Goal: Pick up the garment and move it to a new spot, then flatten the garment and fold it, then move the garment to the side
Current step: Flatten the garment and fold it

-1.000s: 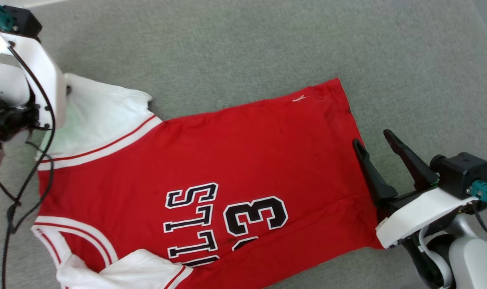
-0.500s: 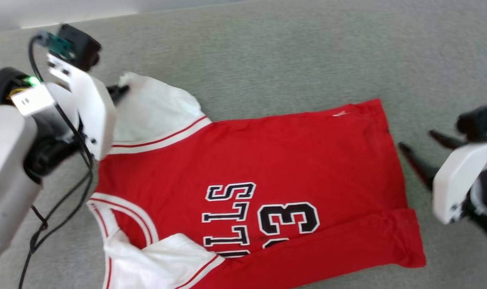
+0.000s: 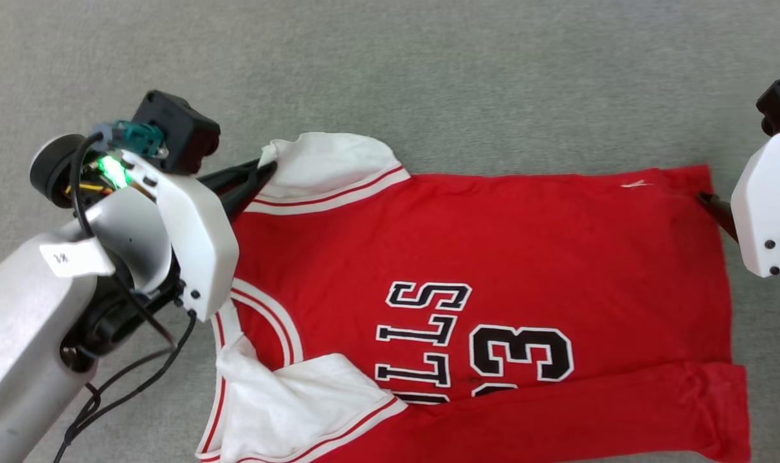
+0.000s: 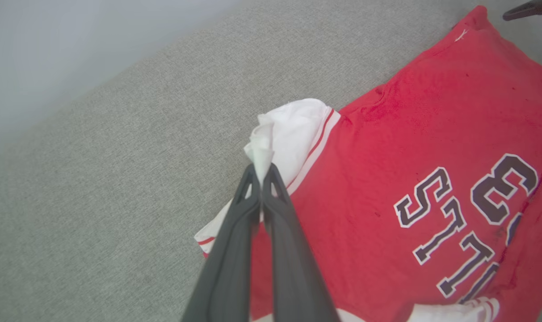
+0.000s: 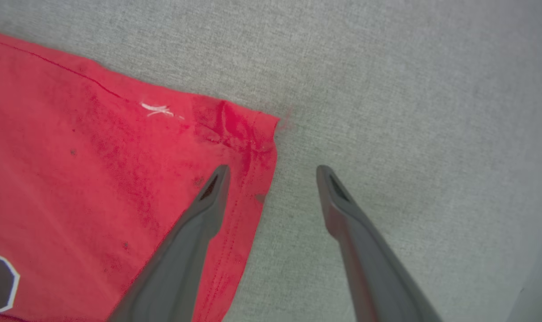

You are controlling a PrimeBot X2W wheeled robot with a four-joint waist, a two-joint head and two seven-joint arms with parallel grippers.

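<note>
Sideways, the left pincer [image 4: 262,173] clamps the garment [image 4: 413,129].

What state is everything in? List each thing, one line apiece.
red basketball jersey, spread front-up on the grey surface, near side folded over.
far white sleeve, edge bunched in the left fingers.
left gripper, shut on the far white sleeve.
right gripper, open, straddling the jersey's hem corner, holding nothing.

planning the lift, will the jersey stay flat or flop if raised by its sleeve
Likely floppy: the garment crumples where the left end effector pinches its sleeve. Probably sags when lifted; its lower edge lies doubled over.
</note>
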